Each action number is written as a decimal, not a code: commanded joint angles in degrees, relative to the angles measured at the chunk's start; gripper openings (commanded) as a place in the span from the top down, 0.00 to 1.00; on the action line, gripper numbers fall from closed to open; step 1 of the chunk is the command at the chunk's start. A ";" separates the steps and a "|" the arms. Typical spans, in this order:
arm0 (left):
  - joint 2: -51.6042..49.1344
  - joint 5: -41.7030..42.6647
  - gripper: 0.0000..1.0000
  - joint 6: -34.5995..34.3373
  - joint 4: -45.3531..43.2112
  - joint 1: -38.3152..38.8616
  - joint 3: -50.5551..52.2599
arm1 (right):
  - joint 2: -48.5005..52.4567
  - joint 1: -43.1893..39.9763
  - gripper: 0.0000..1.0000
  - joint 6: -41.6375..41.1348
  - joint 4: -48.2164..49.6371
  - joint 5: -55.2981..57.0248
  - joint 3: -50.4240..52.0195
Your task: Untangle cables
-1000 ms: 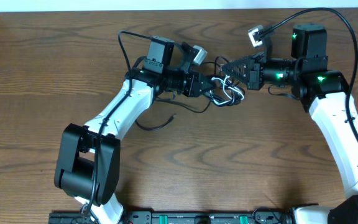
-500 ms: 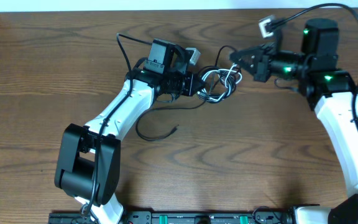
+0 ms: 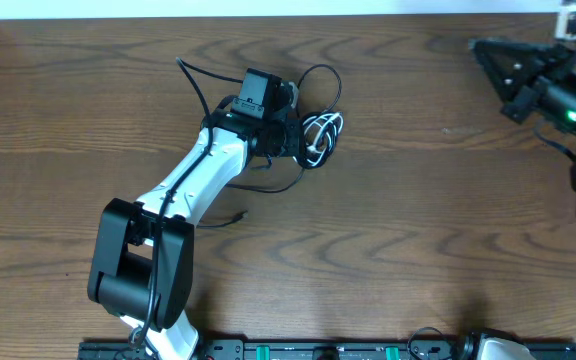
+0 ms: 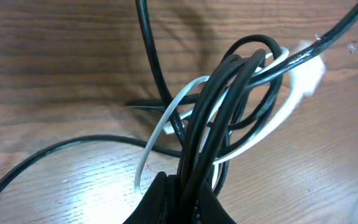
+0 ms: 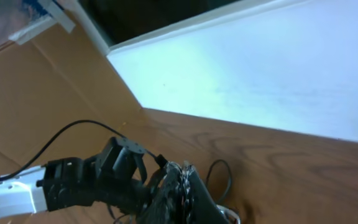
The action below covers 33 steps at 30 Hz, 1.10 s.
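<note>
The left gripper (image 3: 303,141) is clamped tight on the cables (image 3: 324,133), and the left wrist view shows it best: the fingers (image 4: 166,202) pinch the base of a fat bunch of black loops (image 4: 232,93) with the white cord (image 4: 166,121) threaded through the middle. The bundle sits just off the tip of that claw, resting on the table (image 3: 418,250) near the middle. One black loop (image 3: 320,82) sticks out toward the far edge, and a loose black tail (image 3: 236,214) trails back toward the near side. The big change is that a second ago both claws were nose to nose on the bundle mid-table, and now the right gripper (image 3: 486,52) has swung off to the far right corner, well apart from everything. It's closed with nothing visible in it, and no cord runs between the two arms. So the pull-apart probably didn't free a strand. The knot looks as tight as it did, only dragged leftward, and the right arm likely needs another grab.
</note>
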<state>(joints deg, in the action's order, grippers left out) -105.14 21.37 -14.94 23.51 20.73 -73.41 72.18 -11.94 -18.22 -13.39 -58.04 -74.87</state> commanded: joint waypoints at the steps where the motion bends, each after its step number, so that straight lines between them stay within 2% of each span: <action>1: 0.20 0.20 0.93 1.36 -1.25 -0.13 0.33 | 1.05 -0.04 0.95 -1.22 -3.37 1.09 -0.35; 7: 5.84 6.49 0.93 11.08 -0.33 -0.13 0.15 | 4.92 3.13 0.77 1.14 -6.43 3.06 -0.35; 9: 9.25 6.49 0.93 13.09 0.55 -0.13 0.15 | 6.49 4.42 0.66 1.38 -6.32 3.06 -0.35; 10: 12.04 6.51 0.93 15.02 1.16 -0.09 0.15 | 7.76 5.55 0.56 2.12 -6.03 3.08 -0.35; 11: 13.60 6.51 0.93 17.18 1.46 0.13 0.15 | 8.55 6.29 0.51 2.80 -5.57 3.08 -0.35; 14: 17.68 6.45 0.92 27.02 3.28 1.86 0.15 | 10.86 8.83 0.33 6.01 -3.02 3.08 -0.35; 16: 19.28 4.81 0.93 32.39 4.17 3.61 0.15 | 11.98 10.19 0.25 7.89 -1.64 3.06 -0.35; 20: 19.96 -5.16 0.93 34.91 5.22 7.37 0.15 | 13.64 12.72 0.12 10.27 0.13 2.97 -0.35; 25: 19.74 -14.53 0.93 37.86 8.17 11.23 0.17 | 13.73 14.25 0.09 12.07 -0.04 2.82 -0.35; 29: 19.76 -15.06 0.93 37.79 8.61 11.72 0.15 | 13.73 14.32 0.11 11.87 -0.61 2.82 -0.35; 31: 19.82 -14.23 0.92 35.23 8.79 11.65 0.15 | 13.73 14.62 0.13 11.85 -1.62 2.82 -0.35; 33: 19.85 -12.55 0.93 28.85 9.18 11.17 0.15 | 13.77 15.06 0.14 11.89 -3.72 2.89 -0.35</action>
<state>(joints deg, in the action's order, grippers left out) -85.32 8.62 20.34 32.42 32.42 -73.19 85.67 2.22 -7.42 -15.33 -54.81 -74.94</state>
